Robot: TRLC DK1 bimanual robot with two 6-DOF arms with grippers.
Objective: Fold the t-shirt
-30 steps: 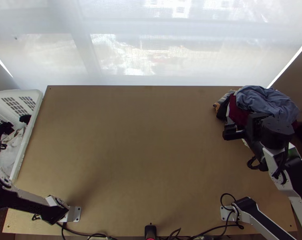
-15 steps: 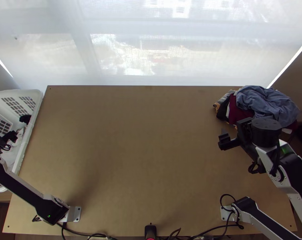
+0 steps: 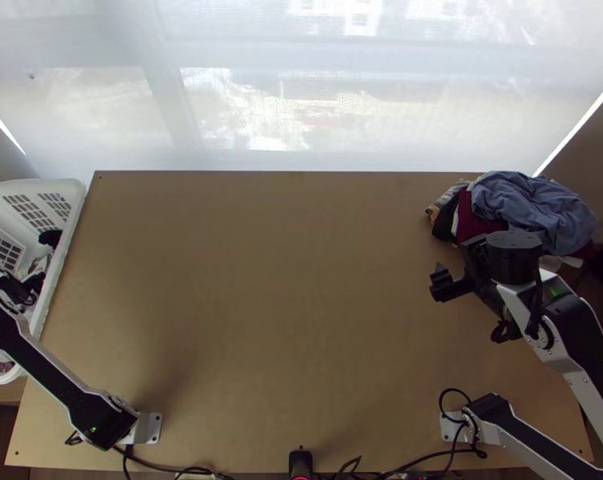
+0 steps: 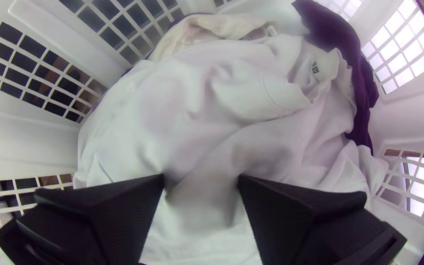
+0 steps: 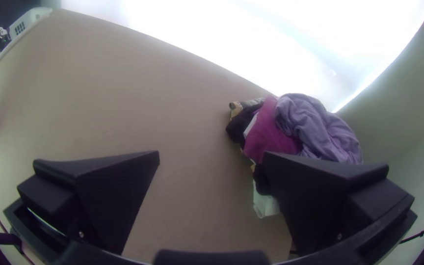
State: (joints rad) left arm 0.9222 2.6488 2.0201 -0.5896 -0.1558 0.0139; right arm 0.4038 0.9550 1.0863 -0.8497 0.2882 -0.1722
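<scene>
In the top view my left gripper (image 3: 31, 286) is inside the white basket at the table's left. The left wrist view has my left gripper (image 4: 202, 180) open, its fingers over a white garment (image 4: 187, 122), bunched and creased; whether they touch it I cannot tell. A collar with a small tag shows on the cloth. My right gripper (image 3: 441, 282) hangs over the right part of the table, beside the clothes pile. In the right wrist view my right gripper (image 5: 211, 156) is open with nothing between its fingers.
A clothes pile with a blue-grey cloth (image 3: 533, 208) and a dark red cloth (image 3: 471, 222) lies at the table's far right corner. The basket (image 3: 57, 264) stands along the left edge, with dark purple cloth (image 4: 364, 83) inside. Bare tabletop (image 3: 261, 304) spans the middle.
Inside the basket, my left gripper has moved down. My right gripper has moved a little down.
</scene>
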